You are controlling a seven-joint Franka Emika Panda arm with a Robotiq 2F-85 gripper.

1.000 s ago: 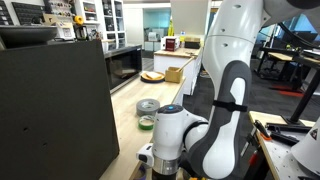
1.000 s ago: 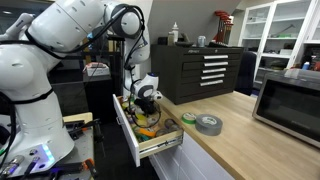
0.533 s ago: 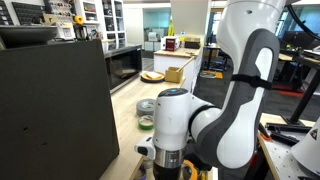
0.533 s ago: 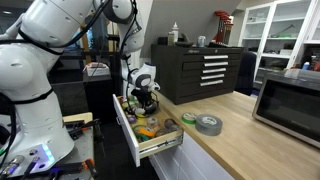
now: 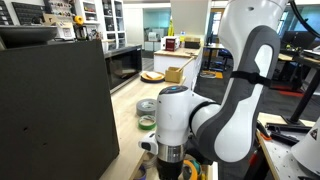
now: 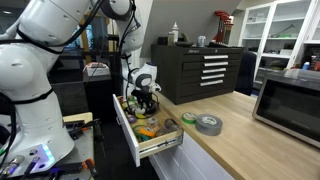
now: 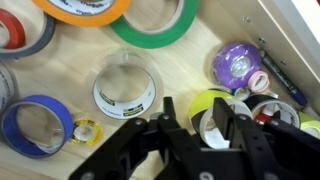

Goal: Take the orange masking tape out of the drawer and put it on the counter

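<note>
The drawer (image 6: 128,142) is seen pulled out below the counter (image 6: 235,145), and the hand (image 6: 147,102) is lowered into it. In the wrist view the hand (image 7: 200,128) enters from 6 o'clock with its fingers (image 7: 164,122) held apart. A yellow roll (image 7: 208,103) is framed between them. Whether it is touched cannot be told.

The orange tape (image 7: 95,14) is found in the drawer, lying flat at 11 o'clock in the wrist view. It is cut off by the frame's upper edge and lies well apart from the hand. A green ring (image 7: 160,28) lies just beside it, toward 12 o'clock. A clear roll (image 7: 125,93) is seen near the centre, at 10 o'clock from the hand. A blue roll (image 7: 35,127) lies at 8 o'clock, a red roll (image 7: 14,38) at 10 o'clock by the left edge, and a purple roll (image 7: 238,66) at 2 o'clock.

On the counter, in both exterior views, a grey roll (image 6: 208,124) is laid flat with a green roll (image 6: 188,119) just beside it. In an exterior view most of the drawer is hidden behind the arm (image 5: 235,110).
</note>
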